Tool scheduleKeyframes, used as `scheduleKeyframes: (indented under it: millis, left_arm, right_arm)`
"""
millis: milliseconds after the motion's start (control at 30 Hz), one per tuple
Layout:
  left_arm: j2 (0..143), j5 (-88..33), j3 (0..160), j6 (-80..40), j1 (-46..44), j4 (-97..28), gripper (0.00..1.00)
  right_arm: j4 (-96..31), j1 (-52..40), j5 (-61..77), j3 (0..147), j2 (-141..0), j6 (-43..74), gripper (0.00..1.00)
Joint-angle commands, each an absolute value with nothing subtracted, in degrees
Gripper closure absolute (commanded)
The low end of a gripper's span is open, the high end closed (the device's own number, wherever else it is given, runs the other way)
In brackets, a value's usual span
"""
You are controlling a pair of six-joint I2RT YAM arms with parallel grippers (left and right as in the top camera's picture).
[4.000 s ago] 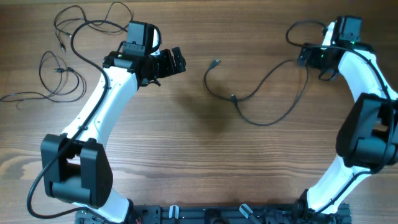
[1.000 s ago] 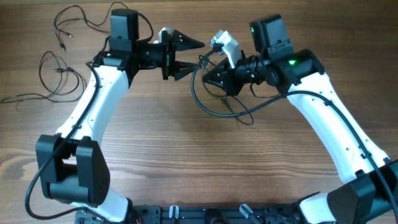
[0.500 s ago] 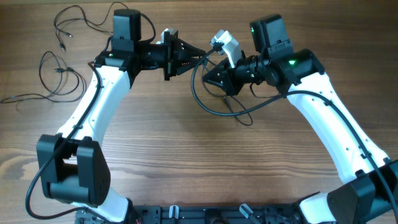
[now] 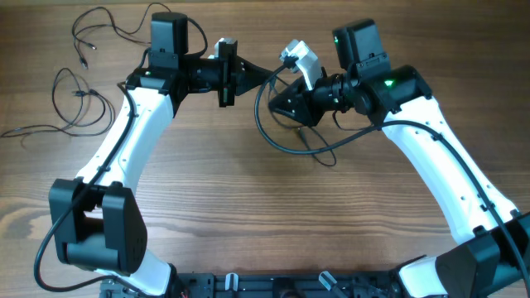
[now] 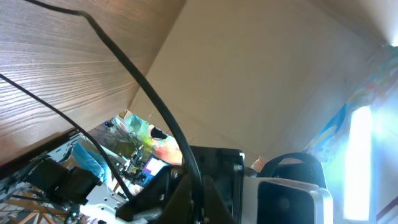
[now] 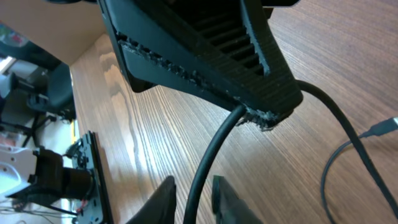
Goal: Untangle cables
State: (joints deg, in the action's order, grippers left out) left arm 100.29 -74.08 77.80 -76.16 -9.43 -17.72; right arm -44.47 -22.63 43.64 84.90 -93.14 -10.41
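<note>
A thin black cable (image 4: pixel 258 124) hangs between both grippers above the wooden table (image 4: pixel 248 215), its other end trailing on the wood. My left gripper (image 4: pixel 267 73) is shut on it near one end; in the left wrist view the cable (image 5: pixel 137 74) runs straight into the closed left gripper (image 5: pixel 198 193). My right gripper (image 4: pixel 277 101) sits just below and to the right of the left one. In the right wrist view the cable (image 6: pixel 211 149) passes between the right gripper (image 6: pixel 193 182), whose jaws stand slightly apart with a gap on each side. A plug (image 6: pixel 382 127) lies on the table.
A loose tangle of thin black cables (image 4: pixel 83 91) lies at the far left of the table, behind my left arm. The arm bases and a dark rack (image 4: pixel 290 285) line the front edge.
The left gripper's fingers have closed onto the black cable. The right gripper's fingers have parted a little around it. Both arms have risen and moved closer together.
</note>
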Motion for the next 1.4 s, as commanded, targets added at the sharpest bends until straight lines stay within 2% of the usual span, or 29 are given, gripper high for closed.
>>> scheduleKeyframes:
  millis: [0, 33, 67, 100, 133, 267, 433, 500, 567, 633, 733, 833, 933, 1167, 1367]
  left_arm:
    - [100.07, -73.67, 77.91, -70.39, -9.54, -17.32, 0.96]
    - [100.07, -71.81, 77.91, -68.07, -9.54, -17.37, 0.96]
    - [100.07, -69.8, 77.91, -66.65, -9.54, -17.43, 0.96]
    - [100.07, -65.78, 77.91, -65.23, -9.52, -17.87, 0.96]
    - [100.07, -63.22, 77.91, -64.47, -9.5, -18.28, 0.96]
    - [100.05, -47.33, 77.93, -54.68, -9.47, -26.57, 0.96]
    - [95.53, -47.22, 80.34, -49.43, -9.5, -29.58, 0.96]
    - [91.85, -45.8, 84.42, -44.58, -9.69, -35.44, 0.96]
    - [87.83, -38.22, 91.18, -39.03, -9.91, -46.39, 0.96]
    - [84.23, -33.34, 95.11, -34.63, -9.85, -52.01, 0.96]
    - [78.85, -23.53, 96.03, -32.99, -9.78, -54.13, 0.96]
    - [72.38, -8.29, 96.03, -32.99, -8.45, -55.64, 0.96]
    - [67.88, -1.17, 96.03, -33.45, -5.69, -56.66, 0.96]
    - [64.42, -0.58, 96.03, -39.66, 4.4, -58.0, 0.96]
    - [65.36, -7.88, 96.01, -40.86, 5.26, -58.81, 0.96]
  right_arm:
    - [-44.16, -22.87, 43.77, 85.36, -92.49, -9.82, 0.54]
    - [-44.01, -22.87, 43.75, 85.36, -92.47, -8.56, 0.42]
    - [-43.7, -22.87, 43.75, 85.38, -92.47, -7.09, 0.22]
    - [-43.33, -22.85, 43.72, 85.38, -92.36, -5.06, 0.06]
    - [-43.05, -22.74, 43.59, 85.41, -92.16, -3.18, 0.0]
    - [-42.78, -19.35, 34.3, 85.45, -87.96, 7.35, 0.0]
    - [-43.97, -9.82, 26.79, 85.45, -82.96, 15.16, 0.0]
    - [-45.34, -6.59, 26.79, 85.43, -83.05, 15.62, 0.0]
    - [-47.33, -4.78, 26.79, 85.41, -83.7, 15.46, 0.0]
    - [-48.03, -4.64, 26.79, 85.38, -84.18, 15.16, 0.0]
    - [-48.93, -4.64, 26.76, 85.38, -84.47, 14.98, 0.0]
    - [-49.52, -4.64, 26.76, 85.38, -84.66, 14.94, 0.0]
    - [-49.5, -4.64, 26.76, 85.38, -84.71, 14.96, 0.0]
    - [-49.34, -4.64, 26.76, 85.38, -84.82, 14.96, 0.0]
    - [-48.9, -4.64, 26.74, 85.38, -84.95, 14.98, 0.0]
